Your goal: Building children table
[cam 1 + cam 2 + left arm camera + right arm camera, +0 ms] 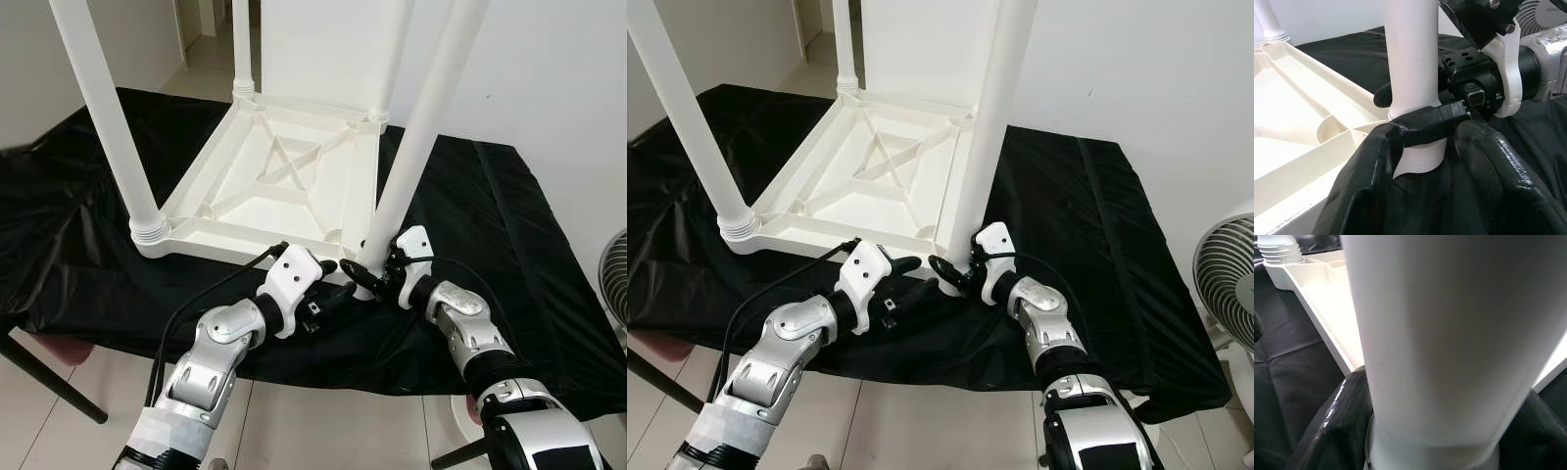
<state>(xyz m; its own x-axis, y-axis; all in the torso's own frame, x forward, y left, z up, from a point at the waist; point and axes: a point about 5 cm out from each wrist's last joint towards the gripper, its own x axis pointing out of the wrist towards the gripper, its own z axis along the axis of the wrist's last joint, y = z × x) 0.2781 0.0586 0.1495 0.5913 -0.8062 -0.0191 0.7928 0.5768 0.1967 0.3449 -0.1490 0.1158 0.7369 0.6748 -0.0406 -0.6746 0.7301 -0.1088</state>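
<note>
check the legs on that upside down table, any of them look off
The near right leg stands straight like the near left leg, and its base sits in the socket at the tabletop corner. The right gripper clasps it.

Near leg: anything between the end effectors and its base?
Nothing visible. Both end effectors are already at the foot of the near leg, at the corner of the upturned tabletop: left end effector on one side, right end effector with fingers either side of it.
</note>
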